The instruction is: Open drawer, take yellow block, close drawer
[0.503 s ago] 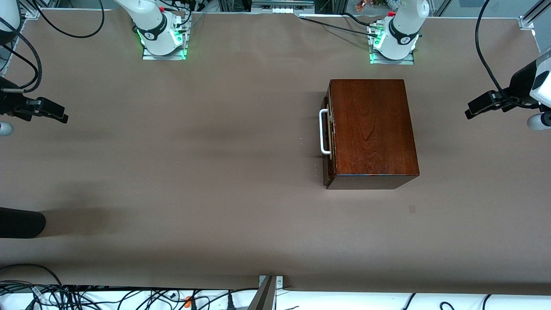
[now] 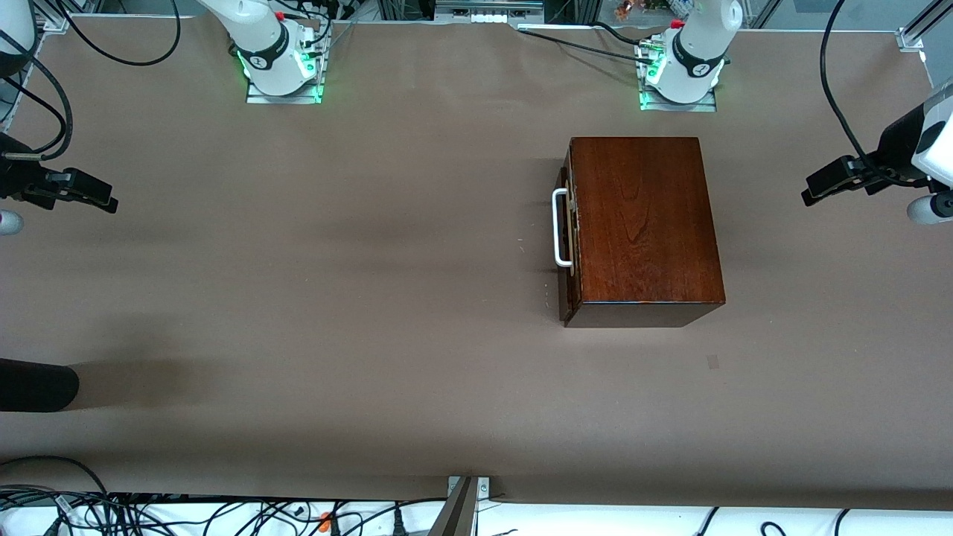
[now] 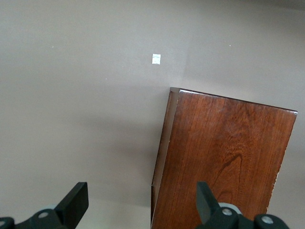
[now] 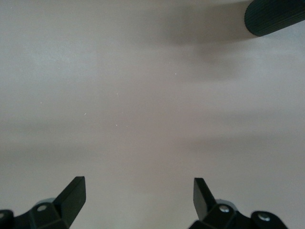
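You are looking at the very start of the job: nothing of the task is showing as done yet. The drawer (image 2: 567, 231) is sitting shut in the dark reddish-brown wooden box (image 2: 644, 219), its front flush with the box's end that faces the right arm's end of the table, and its white U-shaped handle (image 2: 558, 228) is standing untouched. The box itself is resting on the brown table (image 2: 335, 298) toward the left arm's end, close in front of the left arm's base.

You are not seeing the yellow block anywhere; judging from the task, it is probably lying inside the closed drawer, but the pictures cannot confirm that.

The left gripper (image 3: 140, 202) is hanging in the air over the table at the left arm's end, just off the box's closed end, with its fingers spread wide and nothing between them. The right gripper (image 4: 138, 198) is hovering over bare table at the right arm's end, well apart from the box, also wide and empty. A dark ribbed cylinder end (image 2: 37, 385) is poking in at that edge of the table.

So all three steps are waiting for you: pulling the drawer out by the handle, lifting the block, and pushing the drawer shut.
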Robot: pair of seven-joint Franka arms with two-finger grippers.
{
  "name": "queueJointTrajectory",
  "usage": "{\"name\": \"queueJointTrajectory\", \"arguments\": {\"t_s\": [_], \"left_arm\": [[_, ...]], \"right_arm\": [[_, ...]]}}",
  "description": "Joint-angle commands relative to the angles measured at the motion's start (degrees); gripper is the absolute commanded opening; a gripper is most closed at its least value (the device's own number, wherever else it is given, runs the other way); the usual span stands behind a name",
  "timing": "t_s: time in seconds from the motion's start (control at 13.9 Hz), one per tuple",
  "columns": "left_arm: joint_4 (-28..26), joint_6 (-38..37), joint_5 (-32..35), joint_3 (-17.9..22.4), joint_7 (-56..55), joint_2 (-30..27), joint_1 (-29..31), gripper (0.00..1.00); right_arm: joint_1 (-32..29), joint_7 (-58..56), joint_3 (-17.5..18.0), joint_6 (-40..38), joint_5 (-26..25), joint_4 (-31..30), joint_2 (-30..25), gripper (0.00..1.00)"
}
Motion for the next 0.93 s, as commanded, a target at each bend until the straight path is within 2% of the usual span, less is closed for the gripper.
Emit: {"name": "queueJointTrajectory", "arguments": {"t_s": [0.0,0.86], "left_arm": [[-1.60,0.98,-0.76,-0.33,1.42,-1.52,0.44,1.00],[-1.34,1.33,-1.29,-0.33,1.42,-1.34,-0.09,1.00]], "right_arm": [[-0.23,0.36,0.22,-0.18,0.41,0.02,-0.72,1.00],[-0.23,0.36,0.22,-0.27,0.41,0.02,-0.72,1.00]]}}
